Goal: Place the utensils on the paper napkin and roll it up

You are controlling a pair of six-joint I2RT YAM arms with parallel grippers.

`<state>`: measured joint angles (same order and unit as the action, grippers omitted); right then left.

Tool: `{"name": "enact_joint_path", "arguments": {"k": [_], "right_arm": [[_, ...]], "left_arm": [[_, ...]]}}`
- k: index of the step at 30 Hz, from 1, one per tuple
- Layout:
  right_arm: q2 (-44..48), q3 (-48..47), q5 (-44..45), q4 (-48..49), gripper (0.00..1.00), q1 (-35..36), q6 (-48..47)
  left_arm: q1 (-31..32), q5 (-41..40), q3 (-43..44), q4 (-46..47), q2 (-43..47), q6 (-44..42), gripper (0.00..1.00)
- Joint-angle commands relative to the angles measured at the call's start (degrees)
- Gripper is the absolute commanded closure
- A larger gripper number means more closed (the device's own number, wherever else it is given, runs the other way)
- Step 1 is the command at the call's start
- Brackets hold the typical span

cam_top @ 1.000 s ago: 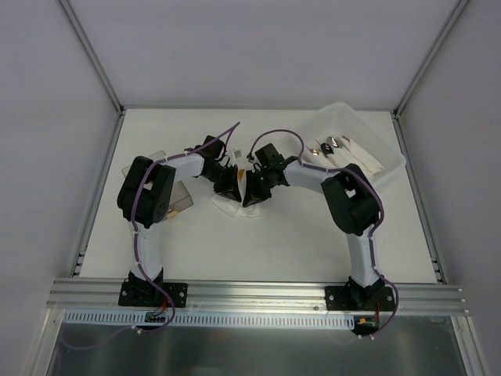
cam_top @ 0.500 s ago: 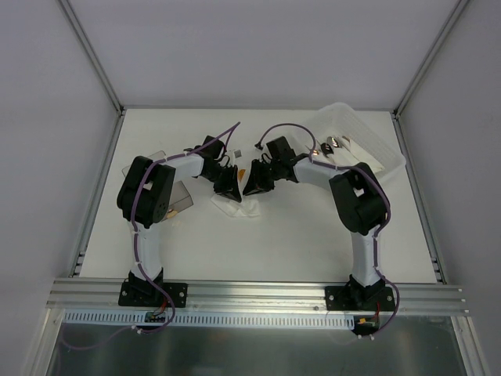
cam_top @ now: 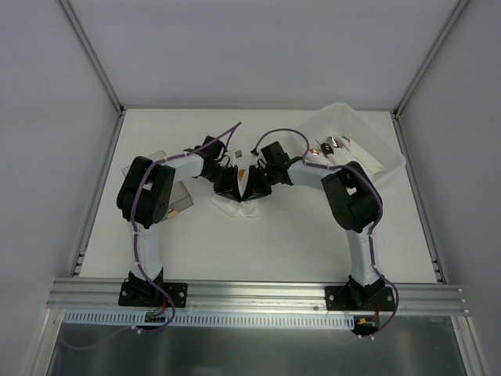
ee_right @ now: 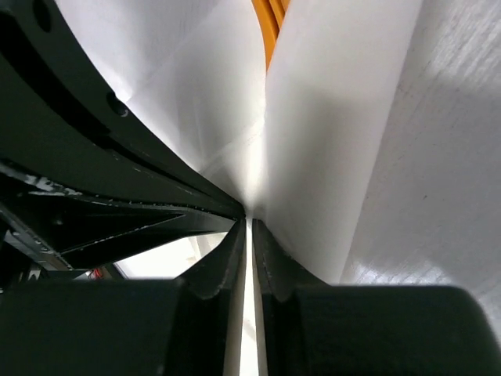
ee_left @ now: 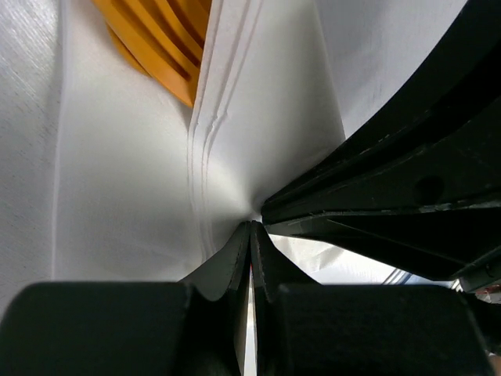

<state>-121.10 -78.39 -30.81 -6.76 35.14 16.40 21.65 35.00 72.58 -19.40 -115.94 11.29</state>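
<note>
Orange utensils (ee_left: 160, 39) sit inside the paper napkin (ee_left: 125, 180); our left gripper (ee_left: 250, 229) and right gripper (ee_right: 249, 225) clamp its folds for rolling.

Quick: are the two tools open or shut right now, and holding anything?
Left tool: closed, pinching the paper napkin.
Right tool: closed on the same napkin's fold.

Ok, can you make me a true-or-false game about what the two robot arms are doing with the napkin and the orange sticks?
1. The left gripper and the right gripper meet at the paper napkin. True.
2. The plastic tray sits at the table's far right corner. True.
3. The orange utensils lie in the plastic tray. False: they are tucked in the paper napkin's folds.
4. The left gripper is wide open. False: it is pinched shut on the paper napkin.
</note>
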Motion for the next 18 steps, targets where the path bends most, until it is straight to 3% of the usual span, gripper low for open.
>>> {"name": "enact_joint_path", "arguments": {"k": [1, 8, 11, 18], "right_arm": [[0.16, -0.80, 5.84, -4.04, 0.91, -0.07, -1.90], [5.08, 10.52, 7.43, -0.19, 0.99, -0.68, 6.60], [6.57, 14.57, 7.08, 3.50, 1.00, -0.68, 10.04], [6.67, 17.92, 8.48, 8.96, 1.00, -0.86, 22.34]], "left_arm": [[-0.38, -7.23, -2.61, -3.01, -0.69, -4.26, 1.00], [-0.47, -4.07, -2.00, -3.01, 2.46, -10.57, 1.00], [-0.47, -1.18, -0.77, -2.75, 5.36, -11.98, 0.94], [-0.38, 4.89, -0.42, -1.96, 10.29, -7.07, 0.85]]}}
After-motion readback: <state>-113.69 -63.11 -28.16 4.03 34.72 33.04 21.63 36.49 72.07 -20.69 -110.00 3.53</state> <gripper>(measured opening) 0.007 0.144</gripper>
